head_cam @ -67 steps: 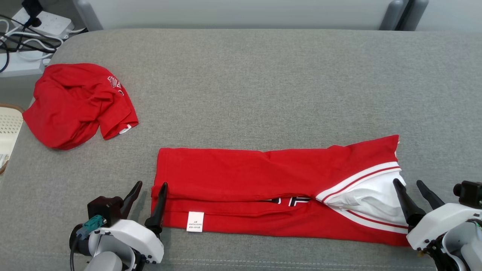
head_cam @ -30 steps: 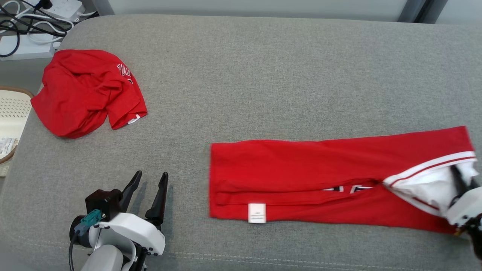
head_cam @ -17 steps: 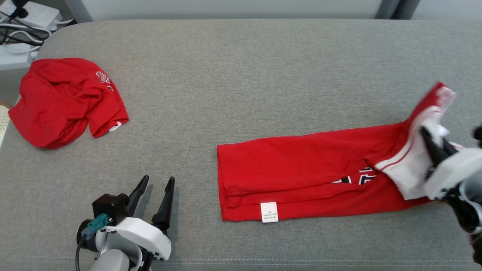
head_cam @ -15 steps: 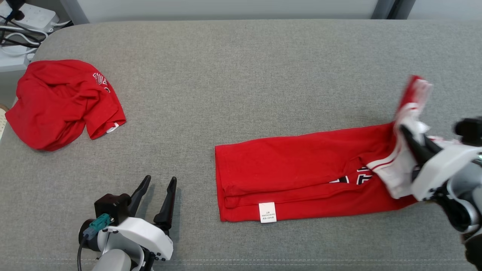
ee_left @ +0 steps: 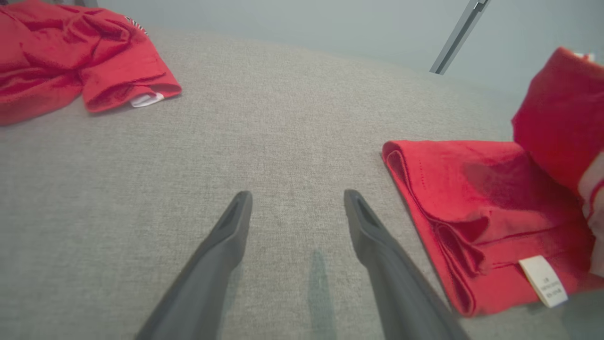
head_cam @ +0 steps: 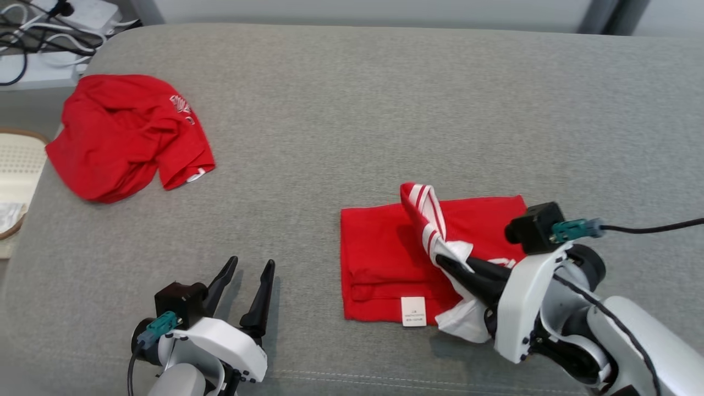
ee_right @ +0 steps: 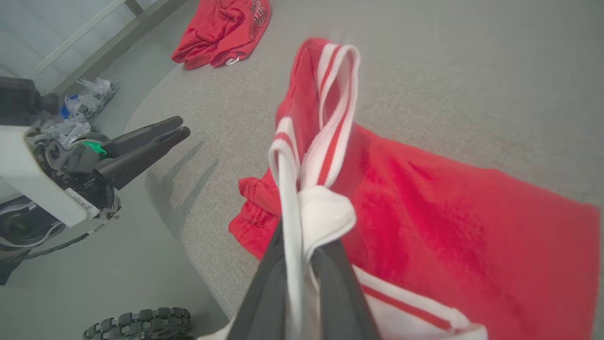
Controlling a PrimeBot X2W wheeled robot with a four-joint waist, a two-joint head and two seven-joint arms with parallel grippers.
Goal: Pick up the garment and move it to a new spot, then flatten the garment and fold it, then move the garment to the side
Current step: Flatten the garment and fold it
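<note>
garment [head_cam: 379, 258]: lengthwise fold done, we judge. our right fingers [head_cam: 478, 275] pinch its striped end above the middle; left fingers [head_cam: 259, 300] wide, empty. cross fold and side move remain.

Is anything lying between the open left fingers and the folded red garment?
Nothing visible: just bare grey cushion between the left gripper and the garment. The crumpled red pile lies well off to the left.
</note>
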